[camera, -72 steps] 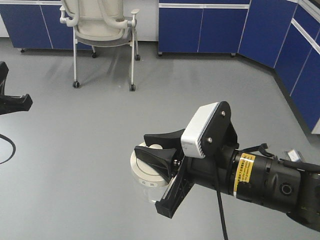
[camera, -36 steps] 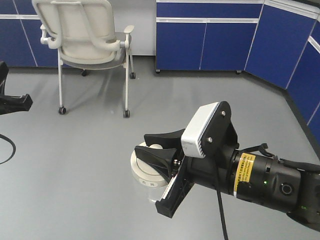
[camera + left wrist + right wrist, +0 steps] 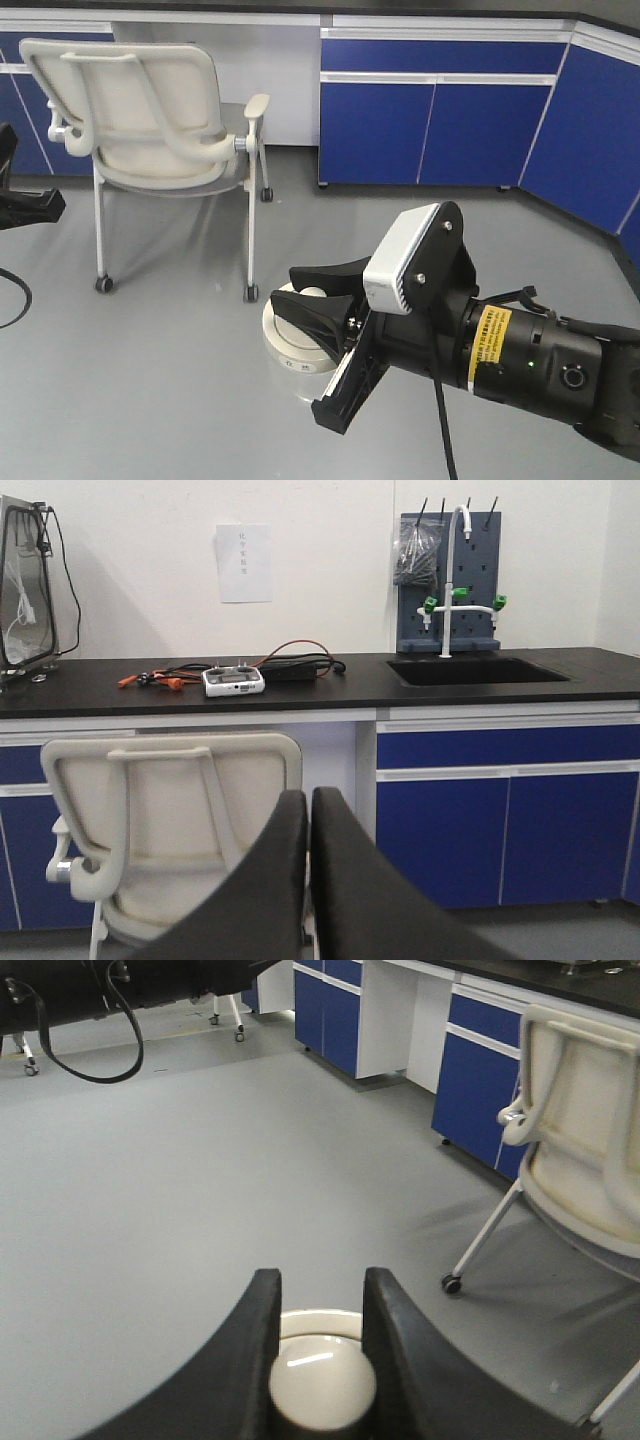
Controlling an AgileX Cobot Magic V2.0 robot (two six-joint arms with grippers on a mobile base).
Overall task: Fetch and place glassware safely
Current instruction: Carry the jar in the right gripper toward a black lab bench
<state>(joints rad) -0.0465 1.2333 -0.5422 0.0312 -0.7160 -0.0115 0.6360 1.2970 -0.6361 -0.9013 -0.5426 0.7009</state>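
The glassware, a squat clear jar with a round cream-white lid [image 3: 283,352], hangs above the grey floor in the front view. My right gripper [image 3: 290,290] is shut on the lid's central knob [image 3: 313,293]. In the right wrist view the black fingers [image 3: 262,1305] press either side of the glossy knob [image 3: 322,1385], and the lid's rim [image 3: 320,1322] shows just beyond it. The jar's glass body is mostly hidden below the lid. My left gripper [image 3: 40,205] sits at the left edge, and its pads [image 3: 290,825] are pressed together with nothing between them.
A cream wheeled chair [image 3: 150,130] stands ahead on the left, close by [image 3: 590,1110]. Blue cabinets [image 3: 430,110] line the back and right walls. A black counter [image 3: 300,685] carries cables, a controller and a sink with a tap [image 3: 455,580].
The chair and cabinets have slid lower and leftward in the front view and grown larger, so the whole robot has moved. Both grippers keep their pose, with the jar still held.
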